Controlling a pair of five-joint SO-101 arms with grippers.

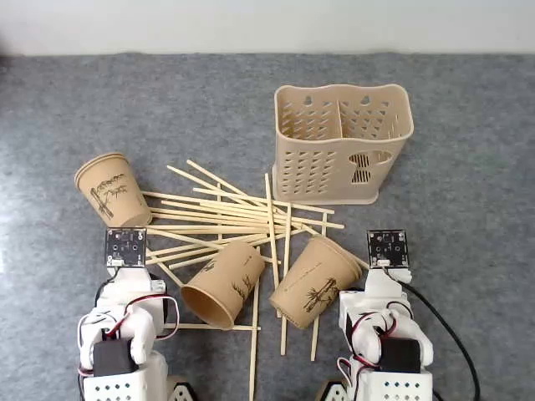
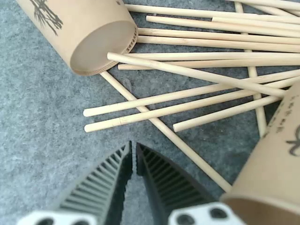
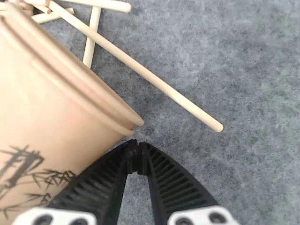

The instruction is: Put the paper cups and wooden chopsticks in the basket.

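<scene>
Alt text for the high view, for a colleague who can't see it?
Brown paper cups, one at left, one in the middle and a nested stack at right, lie on their sides among scattered wooden chopsticks on a grey felt mat; an upright beige perforated plastic basket stands beyond them.

we see a grey, felt-like mat [image 1: 468, 125] covering the table from side to side. its surface is mottled and fibrous, a little lighter in some patches and darker in others. up close, in both wrist views, we can make out its matted, fuzzy fibres. along the far edge the mat ends in a straight line, and beyond it lies a pale, plain band [image 1: 267, 25]; we cannot tell whether that is a wall or bare tabletop. the light is soft and even, and the shadows falling on the mat are faint and short.
</scene>
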